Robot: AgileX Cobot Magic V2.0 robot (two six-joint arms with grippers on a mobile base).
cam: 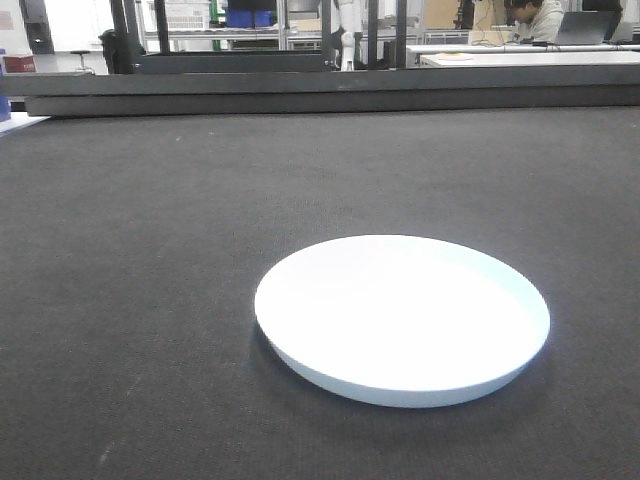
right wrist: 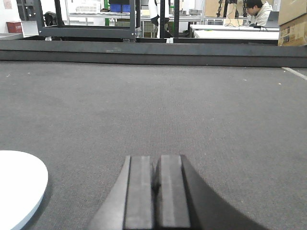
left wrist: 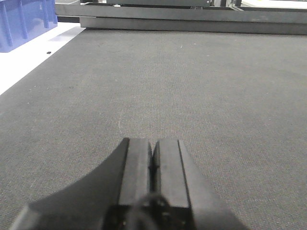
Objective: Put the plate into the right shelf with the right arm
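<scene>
Plate [cam: 402, 318] is lying flat, rim up, on the dark mat [cam: 150, 250], lower centre-right of the front view. In the right wrist view only its edge is showing, at the lower left corner. Right gripper [right wrist: 154, 160] is held level well above the mat, beside the plate and not touching it, jaws pressed together. Left gripper [left wrist: 152, 143] is likewise showing jaws together over bare mat, with a blue bin [left wrist: 24, 21] at upper left. Step in hand, as I am judging it: standing still, the reach for the plate not yet begun, nothing grasped yet. To do it well, the jaws are needing to part first, then come in low at the near rim, one finger over the lip and one under. The surface is looking slick and the rim shallow, so a firm pinch and a level carry seem advisable. Shelf is not identifiable: a rack [cam: 215, 30] with blue boxes is showing far off at the top of the front view, blurred and cut by the frame, and I cannot tell whether it is the target.
</scene>
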